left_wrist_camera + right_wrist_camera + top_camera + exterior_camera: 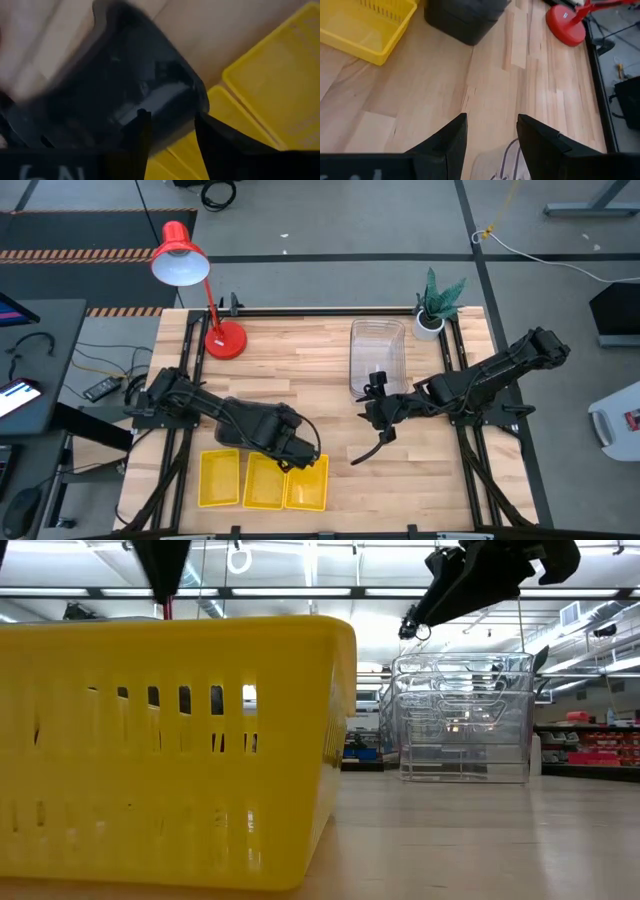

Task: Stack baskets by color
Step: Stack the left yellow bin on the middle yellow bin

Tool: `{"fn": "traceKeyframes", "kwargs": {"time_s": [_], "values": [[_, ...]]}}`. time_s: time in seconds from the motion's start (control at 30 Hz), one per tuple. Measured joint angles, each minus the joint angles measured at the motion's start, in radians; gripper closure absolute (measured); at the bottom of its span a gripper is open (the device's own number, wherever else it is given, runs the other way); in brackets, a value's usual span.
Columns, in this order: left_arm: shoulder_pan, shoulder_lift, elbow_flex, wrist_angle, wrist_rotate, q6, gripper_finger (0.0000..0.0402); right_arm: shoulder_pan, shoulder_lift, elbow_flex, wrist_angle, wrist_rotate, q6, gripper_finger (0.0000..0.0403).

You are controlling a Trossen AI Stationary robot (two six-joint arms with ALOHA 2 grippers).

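Three yellow baskets (264,480) rest side by side on the table by its near edge, left of the middle. Just beyond them a dark grey basket (465,15) rests on the wood. My left gripper (298,452) hangs over it, pointing down and open, with the basket's rim (170,107) showing in the gap between the fingers. A stack of clear baskets (377,358) stands at the far right of the middle. My right gripper (490,120) waits open above bare wood near that stack, facing the table's left. My left gripper stands open over the dark grey basket (125,85). I cannot tell whether a finger touches it.
A red desk lamp (222,340) stands at the far left of the table and a small potted plant (432,315) at the far right corner. Bare wood (485,75) lies between the two arms.
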Motion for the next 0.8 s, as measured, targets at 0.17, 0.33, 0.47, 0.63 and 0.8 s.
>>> {"fn": "traceKeyframes", "kwargs": {"time_s": [0.17,0.33,0.47,0.63,0.8], "values": [[-0.055,0.0,0.0,0.101,-0.105,0.349,0.0258,-0.004,0.0,0.0,0.052,0.001,-0.031,0.0226],[-0.151,0.0,0.0,0.119,-0.237,0.556,0.0269,-0.018,0.0,0.0,0.065,0.001,0.047,0.0226],[-0.214,0.0,0.0,0.125,-0.256,0.522,0.0277,-0.03,0.0,0.0,0.08,0.001,0.071,0.0226],[-0.284,0.0,0.0,0.145,-0.091,0.358,0.0283,-0.056,0.0,0.0,0.117,0.001,0.068,0.0226],[-0.379,0.0,-0.021,0.153,-0.095,0.239,0.0285,-0.084,0.0,0.0,0.156,0.001,0.073,0.0226]]}}
